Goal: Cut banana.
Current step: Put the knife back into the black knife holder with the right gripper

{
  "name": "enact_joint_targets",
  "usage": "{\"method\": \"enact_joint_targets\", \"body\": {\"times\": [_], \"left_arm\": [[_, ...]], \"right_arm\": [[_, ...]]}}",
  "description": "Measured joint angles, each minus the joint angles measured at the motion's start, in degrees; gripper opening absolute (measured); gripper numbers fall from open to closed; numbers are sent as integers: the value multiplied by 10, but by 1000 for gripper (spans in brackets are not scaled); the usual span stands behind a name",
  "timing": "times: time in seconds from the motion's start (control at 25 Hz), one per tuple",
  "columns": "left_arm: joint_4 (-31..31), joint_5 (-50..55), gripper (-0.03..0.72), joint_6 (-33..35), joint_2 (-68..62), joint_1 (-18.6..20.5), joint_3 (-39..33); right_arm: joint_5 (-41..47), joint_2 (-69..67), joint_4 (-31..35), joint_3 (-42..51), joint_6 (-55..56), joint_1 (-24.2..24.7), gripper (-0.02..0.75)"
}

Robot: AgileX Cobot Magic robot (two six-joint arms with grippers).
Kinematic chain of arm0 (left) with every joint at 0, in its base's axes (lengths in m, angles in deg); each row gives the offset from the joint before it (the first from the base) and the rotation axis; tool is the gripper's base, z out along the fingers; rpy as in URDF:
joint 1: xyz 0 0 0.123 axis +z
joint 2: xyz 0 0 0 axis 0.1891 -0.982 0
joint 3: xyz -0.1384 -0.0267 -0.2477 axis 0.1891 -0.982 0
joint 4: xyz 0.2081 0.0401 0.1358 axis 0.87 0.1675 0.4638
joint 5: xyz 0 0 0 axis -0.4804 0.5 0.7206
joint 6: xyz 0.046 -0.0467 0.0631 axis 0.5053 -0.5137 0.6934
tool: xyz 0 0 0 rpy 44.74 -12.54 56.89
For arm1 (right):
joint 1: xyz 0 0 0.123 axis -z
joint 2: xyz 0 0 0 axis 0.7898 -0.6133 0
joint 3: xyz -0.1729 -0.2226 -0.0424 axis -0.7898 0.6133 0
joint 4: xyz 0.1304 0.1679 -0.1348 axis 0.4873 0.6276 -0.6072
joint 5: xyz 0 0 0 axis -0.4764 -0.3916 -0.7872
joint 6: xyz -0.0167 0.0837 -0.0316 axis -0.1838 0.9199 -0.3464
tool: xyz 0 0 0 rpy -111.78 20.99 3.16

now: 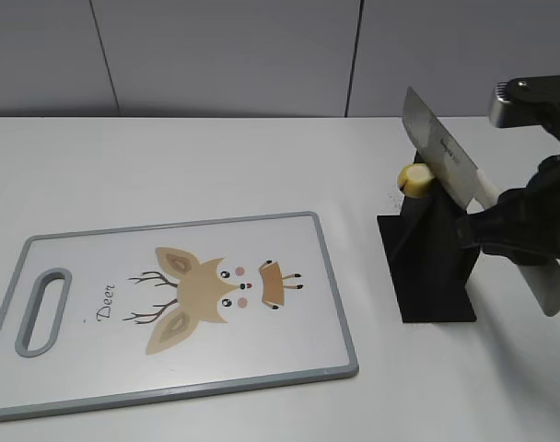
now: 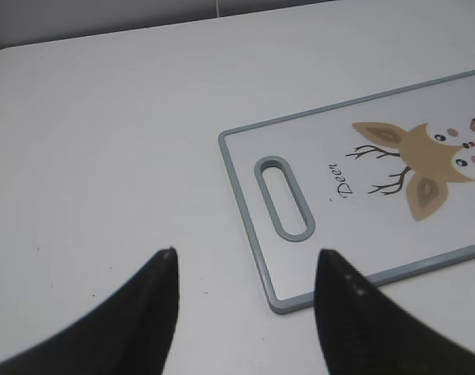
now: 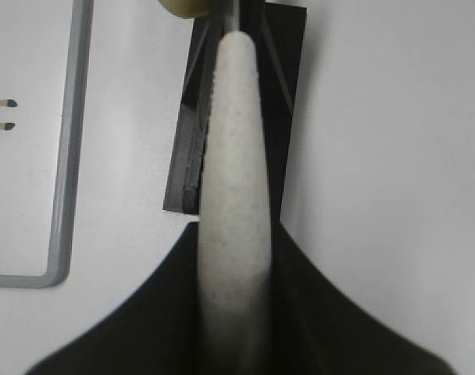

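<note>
The right pincer [image 1: 501, 230], at the right of the frame, grips a knife [image 1: 443, 157] by its pale handle; the yellow thing beside the blade is in the black knife stand [image 1: 427, 267]. The left pincer [image 2: 245, 273] gapes wide and empty near the cutting board [image 1: 40, 387], which holds nothing.

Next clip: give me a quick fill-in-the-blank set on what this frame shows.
1. The right gripper is shut on the ____ of the knife.
2. The yellow thing in the stand is beside the knife's ____.
3. The cutting board has a ____ drawn on it.
4. The left gripper is ____.

Missing: handle; blade; deer; open
</note>
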Motion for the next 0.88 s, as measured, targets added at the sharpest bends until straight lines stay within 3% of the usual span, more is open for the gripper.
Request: {"method": "enact_joint_targets", "body": {"times": [0.4,0.72,0.88], "left_arm": [[0,0,528,0,0,0,0],[0,0,528,0,0,0,0],[0,0,528,0,0,0,0]], "right_arm": [[2,-61,53,0,-28,0,170],[10,-93,153,0,-42,0,169],[18,-98,166,-4,-61,2,169]]}}
